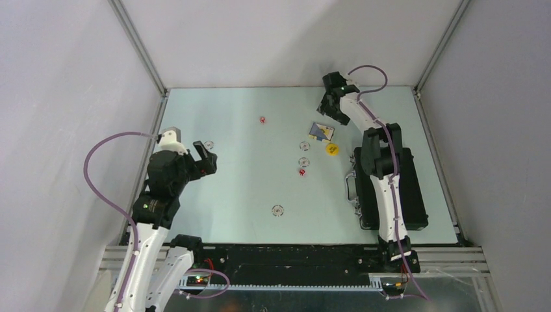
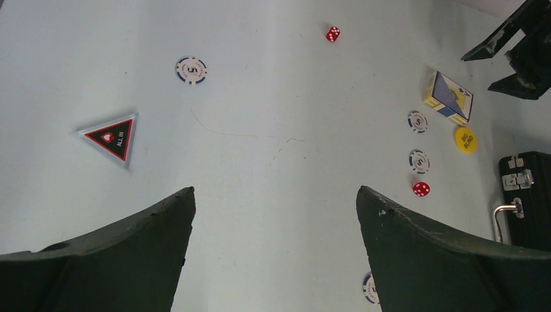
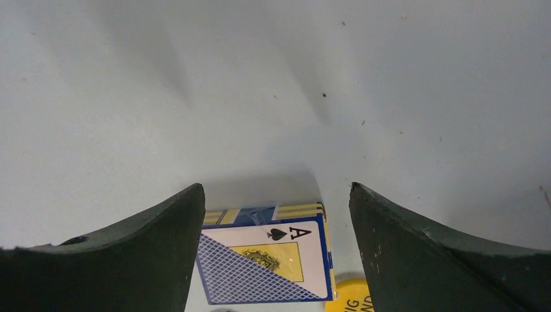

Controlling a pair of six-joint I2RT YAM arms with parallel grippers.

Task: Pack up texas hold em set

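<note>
Left fingers (image 2: 117, 260) fill the bottom of their own wrist view, spread wide and holding nothing, hovering over the left side of the bench (image 1: 247, 195). Ahead of them lie the triangular "ALL IN" marker (image 2: 112, 136) and a chip (image 2: 191, 70). A red die (image 2: 333, 34) sits toward the far edge. Right of the middle, two more chips (image 2: 417, 121) and a second die (image 2: 421, 188) form a short line.

Toward the far right corner, the card deck (image 3: 263, 260) lies flat near the right fingers (image 3: 416, 260). These stand apart just beyond it, not clamped. Neither is against the box. The yellow disc (image 3: 347, 302) lies just beside the deck. The black case (image 1: 412, 188) lies along the right edge, apparently shut.

Picking up the deck looks like the step in hand. It likely goes best with the fingers centred over the box, low to the bench, closing squarely on its sides. They should keep off the yellow disc and lift straight up. The case probably needs opening before anything goes in.
</note>
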